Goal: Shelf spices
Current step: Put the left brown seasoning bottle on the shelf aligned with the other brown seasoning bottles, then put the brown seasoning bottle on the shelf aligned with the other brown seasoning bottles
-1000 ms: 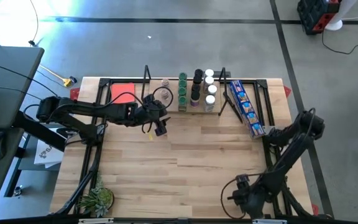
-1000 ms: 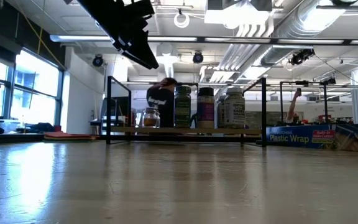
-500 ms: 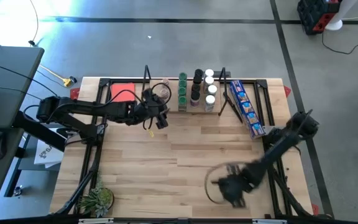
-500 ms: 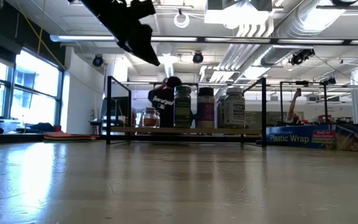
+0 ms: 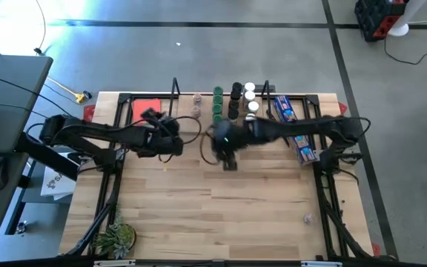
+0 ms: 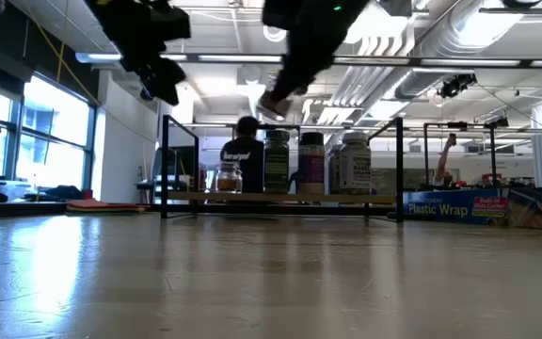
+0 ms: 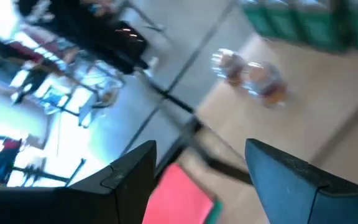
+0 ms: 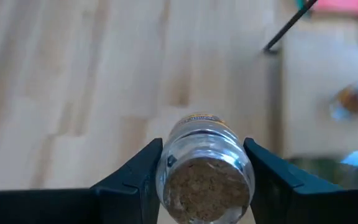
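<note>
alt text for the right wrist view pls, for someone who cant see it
The right gripper is shut on a clear spice jar of brown contents, held between its two dark fingers above the light-wood table. Beyond it, blurred, another small jar lies near a black upright.

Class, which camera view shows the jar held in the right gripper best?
The right wrist view: the clear jar fills the middle, clamped between the right gripper fingers, brown contents visible. In the high view the right gripper is a dark blur before the shelf, hiding the jar. The low view shows only a blur, the left wrist view nothing.
</note>
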Motion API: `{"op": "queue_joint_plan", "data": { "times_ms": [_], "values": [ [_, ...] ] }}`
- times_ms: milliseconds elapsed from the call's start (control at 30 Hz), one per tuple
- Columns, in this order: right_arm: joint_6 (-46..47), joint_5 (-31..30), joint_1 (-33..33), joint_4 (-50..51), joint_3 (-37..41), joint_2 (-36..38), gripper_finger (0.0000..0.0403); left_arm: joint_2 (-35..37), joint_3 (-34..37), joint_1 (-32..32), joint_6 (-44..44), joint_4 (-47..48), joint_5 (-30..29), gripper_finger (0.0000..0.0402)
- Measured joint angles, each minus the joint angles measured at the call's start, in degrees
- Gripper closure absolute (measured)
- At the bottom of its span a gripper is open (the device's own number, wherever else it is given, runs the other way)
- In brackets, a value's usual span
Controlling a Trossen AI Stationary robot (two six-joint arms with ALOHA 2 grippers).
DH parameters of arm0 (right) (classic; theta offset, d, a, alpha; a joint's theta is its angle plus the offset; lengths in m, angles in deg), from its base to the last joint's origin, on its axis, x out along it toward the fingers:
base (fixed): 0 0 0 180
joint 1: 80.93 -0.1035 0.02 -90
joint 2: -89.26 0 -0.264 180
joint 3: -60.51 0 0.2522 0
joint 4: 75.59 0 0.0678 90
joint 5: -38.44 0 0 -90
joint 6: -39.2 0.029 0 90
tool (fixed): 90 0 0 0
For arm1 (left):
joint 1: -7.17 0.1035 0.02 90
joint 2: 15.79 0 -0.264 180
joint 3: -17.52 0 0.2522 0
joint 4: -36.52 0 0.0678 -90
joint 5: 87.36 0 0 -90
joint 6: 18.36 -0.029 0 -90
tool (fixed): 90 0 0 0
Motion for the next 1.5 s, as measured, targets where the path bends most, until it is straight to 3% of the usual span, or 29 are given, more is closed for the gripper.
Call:
{"op": "queue_joint_plan", "data": {
  "times_ms": [100,200,367,567,1033,1233,1500],
  "values": [
    [-6.8,0.1,2.1,2.0,-9.0,-5.8,0.0238,3.9,0.0,-1.9,6.5,3.2,-2.7,0.0158],
    [-9.6,0.6,3.4,5.6,-19.9,-12.6,0.0238,9.2,0.0,-3.2,7.3,2.8,-2.4,0.0158],
    [-11.1,1.4,7.1,13.0,-36.1,-24.2,0.0238,19.6,0.0,-5.7,7.8,3.6,-3.2,0.0158],
    [-10.9,1.6,11.4,16.2,-49.0,-35.5,0.0238,28.8,0.0,-7.5,10.3,3.3,-3.9,0.0158],
    [-5.5,1.2,16.4,11.8,-45.5,-36.4,0.0235,27.5,0.0,-7.8,10.3,2.7,-3.1,0.0158],
    [-3.5,0.5,16.9,11.6,-45.5,-36.4,0.0184,25.7,0.0,-7.8,10.3,2.7,-3.1,0.0158],
    [-3.3,-1.5,16.9,11.8,-45.5,-36.4,0.0205,25.4,0.0,-7.8,9.4,2.7,-3.1,0.0158]
  ]
}}
